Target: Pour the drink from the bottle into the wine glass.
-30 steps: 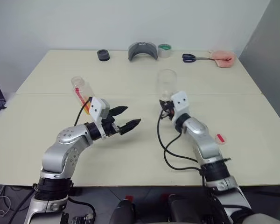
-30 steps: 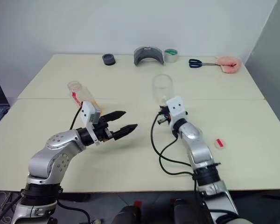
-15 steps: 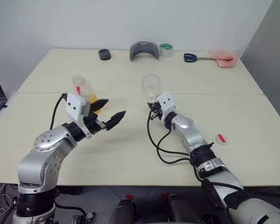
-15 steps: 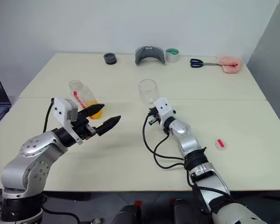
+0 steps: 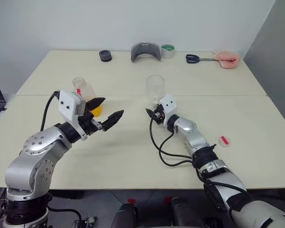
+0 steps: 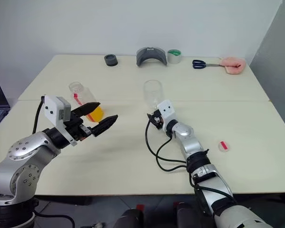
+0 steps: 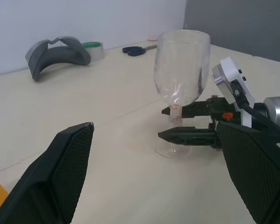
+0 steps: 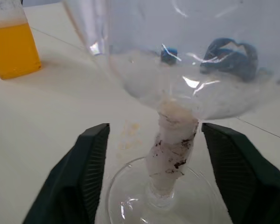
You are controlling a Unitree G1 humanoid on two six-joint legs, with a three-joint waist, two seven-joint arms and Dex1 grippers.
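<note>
1. I've got the wine glass (image 5: 156, 88) standing upright on the table (image 5: 133, 142), near the middle, its foot on the surface and its bowl empty.
2. My right gripper (image 8: 151, 175) sits level at the stem, fingers released and spread to either side of it, not touching; the stem looks wrapped in whitish tape.
3. My left gripper (image 5: 108, 114) hovers above the table with its fingers (image 7: 65, 172) wide apart, gripping nothing, pointing across toward the glass.
4. The bottle (image 5: 85, 95) stands uncapped just behind the left gripper, well apart from the glass, with the orange drink (image 8: 11, 49) filling its lower part.
5. Along the far edge I see a black roll (image 5: 105, 56), a grey curved holder (image 5: 145, 51), green tape (image 5: 167, 51), scissors (image 5: 195, 59) and a pink cloth (image 5: 227, 59).
6. A small red-and-white cap (image 5: 224, 140) lies right of my right arm.
</note>
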